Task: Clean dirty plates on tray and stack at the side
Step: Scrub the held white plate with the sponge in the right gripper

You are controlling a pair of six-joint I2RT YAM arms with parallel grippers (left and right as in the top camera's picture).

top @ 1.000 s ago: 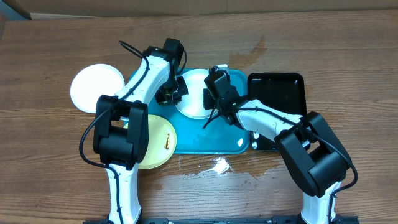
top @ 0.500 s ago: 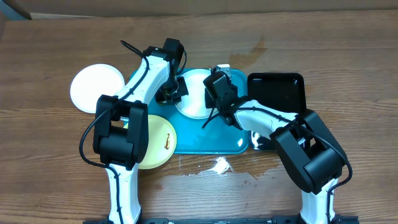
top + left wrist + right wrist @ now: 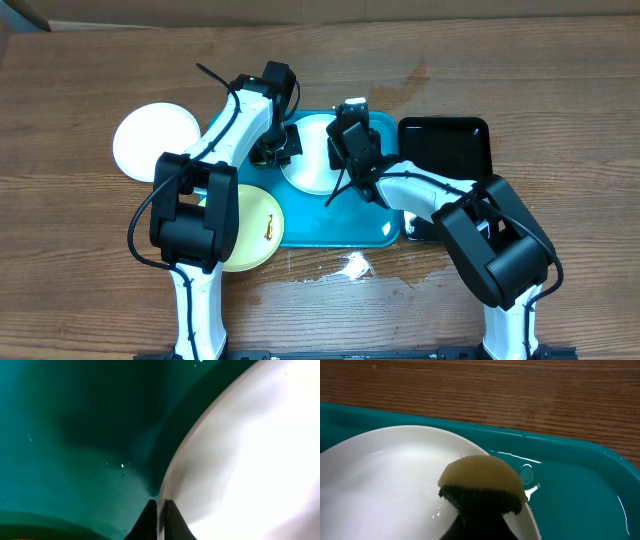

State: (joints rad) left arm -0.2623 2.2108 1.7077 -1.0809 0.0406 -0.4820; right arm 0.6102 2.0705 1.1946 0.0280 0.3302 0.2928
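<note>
A white plate (image 3: 308,165) lies in the turquoise tray (image 3: 345,225), at its far side. My left gripper (image 3: 276,150) is shut on that plate's left rim; in the left wrist view the fingers (image 3: 159,510) pinch the rim of the plate (image 3: 250,460) over the tray (image 3: 75,435). My right gripper (image 3: 345,148) is shut on a yellow sponge with a dark scouring side (image 3: 481,477), which presses on the plate (image 3: 385,475) near its right edge. A second white plate (image 3: 155,140) lies on the table to the left. A pale yellow-green plate (image 3: 258,228) with a dark smear lies over the tray's front left corner.
A glossy black tray (image 3: 450,150) sits right of the turquoise tray. A wet patch with a white glare lies on the wooden table in front of the tray. Water pools in the tray (image 3: 580,495).
My right gripper has shifted the sponge slightly towards the far side of the plate. My left gripper has kept its hold on the rim.
</note>
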